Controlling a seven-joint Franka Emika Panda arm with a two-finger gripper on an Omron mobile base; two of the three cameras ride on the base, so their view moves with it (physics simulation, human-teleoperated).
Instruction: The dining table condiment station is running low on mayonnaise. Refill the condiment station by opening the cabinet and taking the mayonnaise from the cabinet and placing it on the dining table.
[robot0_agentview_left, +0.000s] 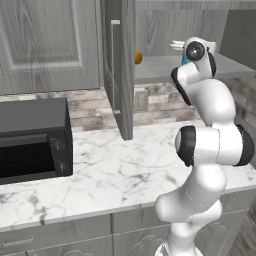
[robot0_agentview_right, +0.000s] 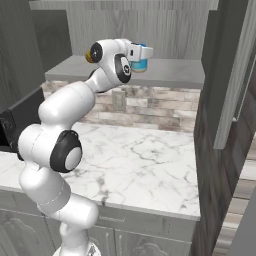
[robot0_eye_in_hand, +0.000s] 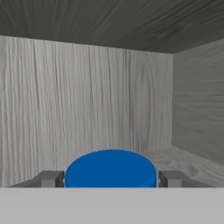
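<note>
Hand view: cabinet (robot0_agentview_right: 225, 75) stands open; hand (robot0_eye_in_hand: 111, 179) brackets the mayonnaise (robot0_eye_in_hand: 110, 169), grip unconfirmed; carrying to the dining table remains.

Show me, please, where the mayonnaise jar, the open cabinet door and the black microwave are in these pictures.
mayonnaise jar (robot0_eye_in_hand: 110, 168): hand view, on its blue lid.
cabinet door (robot0_agentview_left: 123, 75): left base view, on the swung-open door's panel beside its bar handle.
microwave (robot0_agentview_left: 32, 137): left base view, on its dark front.
</note>
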